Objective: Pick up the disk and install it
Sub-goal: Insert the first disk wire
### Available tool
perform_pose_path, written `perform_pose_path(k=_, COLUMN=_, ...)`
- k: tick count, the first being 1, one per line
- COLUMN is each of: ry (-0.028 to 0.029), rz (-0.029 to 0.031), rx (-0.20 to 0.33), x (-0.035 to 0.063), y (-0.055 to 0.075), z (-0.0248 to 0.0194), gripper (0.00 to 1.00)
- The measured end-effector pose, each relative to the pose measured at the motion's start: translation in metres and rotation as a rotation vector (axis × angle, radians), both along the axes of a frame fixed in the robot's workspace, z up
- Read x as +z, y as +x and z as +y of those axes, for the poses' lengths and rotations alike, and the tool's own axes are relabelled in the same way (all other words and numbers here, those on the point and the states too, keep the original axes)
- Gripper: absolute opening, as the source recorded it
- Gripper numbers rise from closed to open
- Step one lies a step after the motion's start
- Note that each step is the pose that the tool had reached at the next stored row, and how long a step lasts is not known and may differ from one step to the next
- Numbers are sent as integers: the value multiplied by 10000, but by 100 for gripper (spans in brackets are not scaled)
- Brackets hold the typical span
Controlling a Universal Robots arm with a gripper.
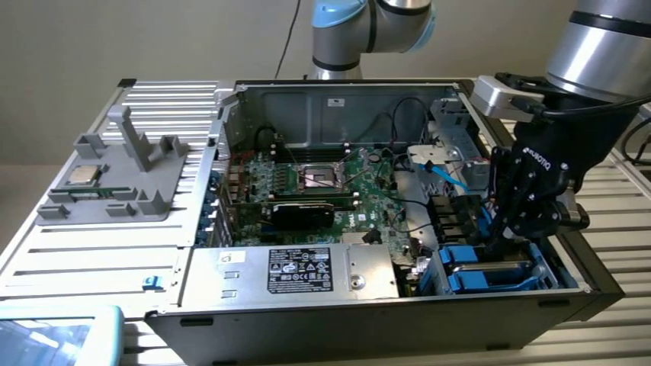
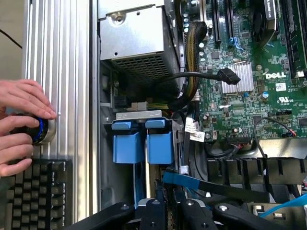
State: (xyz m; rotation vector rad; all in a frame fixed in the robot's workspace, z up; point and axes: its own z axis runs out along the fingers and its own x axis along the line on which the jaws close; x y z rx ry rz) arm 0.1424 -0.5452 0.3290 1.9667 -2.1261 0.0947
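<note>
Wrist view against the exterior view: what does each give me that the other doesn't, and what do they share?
Wrist view: a person's hand on a blue-ringed knob, beside a black keyboard. Exterior view: the grey fixture with the processor chip, on that view's left. Shared: the motherboard, the silver box, and the tool down at the blue drive frames.

**One Case, One Board, Two Blue Tabs**

One open computer case [image 1: 386, 324] is showing one green motherboard [image 1: 376, 202] and one silver box [image 1: 351, 271] with a black label. Two blue tabs [image 2: 128, 143] [image 2: 159, 143] are standing side by side. One grey fixture [image 1: 152, 206] is carrying one square chip [image 1: 84, 175]. One black gripper [image 1: 501, 245] is reaching into the case. One keyboard [image 2: 43, 196] and one round knob [image 2: 44, 130] are sitting outside it.
</note>
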Motion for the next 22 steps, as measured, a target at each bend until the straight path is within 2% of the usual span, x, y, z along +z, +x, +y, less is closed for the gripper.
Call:
perform_pose_path(k=10, ry=32, rz=-3, rx=-37, x=-14, y=2, z=-10, gripper=16)
perform_pose_path(k=22, ry=36, rz=-3, rx=-135, x=-24, y=9, z=-19, gripper=16)
